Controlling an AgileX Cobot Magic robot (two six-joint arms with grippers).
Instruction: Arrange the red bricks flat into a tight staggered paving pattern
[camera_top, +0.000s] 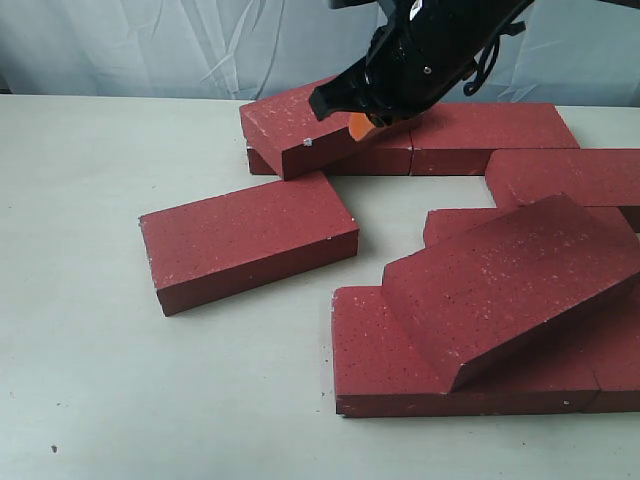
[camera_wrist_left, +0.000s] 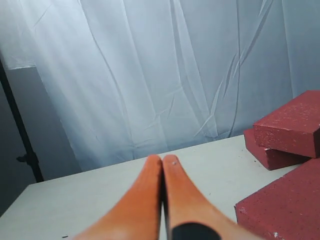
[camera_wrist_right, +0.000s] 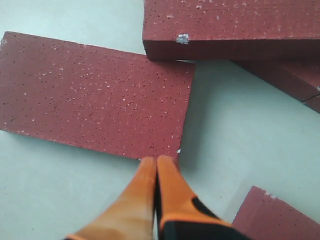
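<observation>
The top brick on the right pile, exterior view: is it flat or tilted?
Tilted: the brick rests slanted across lower bricks, and its top face slopes.

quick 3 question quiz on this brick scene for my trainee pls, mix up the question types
1. True or false: the right gripper is clamped on a brick.
2. In the exterior view, the lone brick at the left is: A) lying flat on the table; B) propped on another brick; C) standing on end.
3. In the exterior view, how many bricks plainly lean tilted on top of others?

Key
1. False: it is shut and holds nothing.
2. A.
3. Two: the back left brick and the front right brick.
</observation>
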